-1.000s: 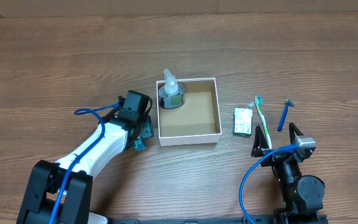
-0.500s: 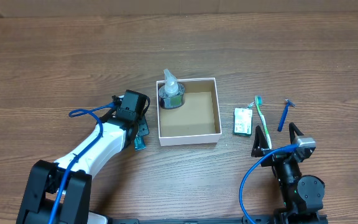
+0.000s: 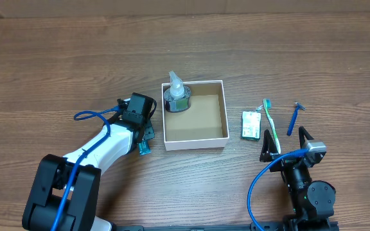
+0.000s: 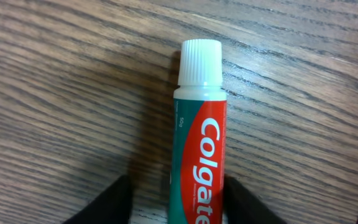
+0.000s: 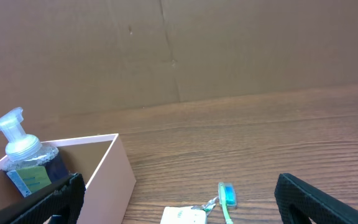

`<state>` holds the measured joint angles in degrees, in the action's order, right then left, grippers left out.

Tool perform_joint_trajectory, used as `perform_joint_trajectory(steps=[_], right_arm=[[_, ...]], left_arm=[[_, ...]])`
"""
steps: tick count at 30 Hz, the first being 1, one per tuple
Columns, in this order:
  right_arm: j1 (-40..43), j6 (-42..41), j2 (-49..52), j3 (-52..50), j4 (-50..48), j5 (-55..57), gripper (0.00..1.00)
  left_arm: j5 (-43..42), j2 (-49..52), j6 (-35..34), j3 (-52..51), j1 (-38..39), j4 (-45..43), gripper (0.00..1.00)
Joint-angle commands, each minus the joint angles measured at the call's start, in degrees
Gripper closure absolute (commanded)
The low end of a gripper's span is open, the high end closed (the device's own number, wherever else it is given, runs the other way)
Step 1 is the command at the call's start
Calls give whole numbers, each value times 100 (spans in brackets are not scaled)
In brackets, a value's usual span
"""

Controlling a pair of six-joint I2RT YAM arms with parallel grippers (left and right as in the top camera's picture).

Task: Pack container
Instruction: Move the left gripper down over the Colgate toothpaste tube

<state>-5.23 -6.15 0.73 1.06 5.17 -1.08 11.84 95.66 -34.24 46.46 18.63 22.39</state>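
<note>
The container (image 3: 194, 143), a white-walled square box with a brown inside, sits mid-table and holds a clear pump bottle (image 3: 175, 96) in its far left corner. My left gripper (image 3: 146, 131) is low over the table just left of the box. In the left wrist view it (image 4: 176, 202) is open, its jaws straddling a red and green Colgate toothpaste tube (image 4: 199, 143) lying on the wood, with a gap on the left side. The tube's end (image 3: 144, 149) shows in the overhead view. My right gripper (image 3: 286, 144) is open and empty near the front right.
Right of the box lie a green and white packet (image 3: 252, 124), a green toothbrush (image 3: 270, 122) and a blue razor (image 3: 294, 117). The right wrist view shows the box wall (image 5: 114, 171), the bottle (image 5: 27, 158) and the toothbrush head (image 5: 227, 194).
My left arm has shifted slightly beside the box, staying over the toothpaste tube. The right arm and the other things have not moved.
</note>
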Motion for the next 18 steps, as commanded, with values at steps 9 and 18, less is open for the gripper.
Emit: perform_joint_trajectory(steps=[9, 18], right_arm=[[11, 22, -55, -59, -33, 9, 0], [11, 22, -55, -59, -33, 9, 0]], left_arm=[[105, -9, 293, 282, -369, 203, 71], [568, -343, 610, 2017, -428, 2120, 76]])
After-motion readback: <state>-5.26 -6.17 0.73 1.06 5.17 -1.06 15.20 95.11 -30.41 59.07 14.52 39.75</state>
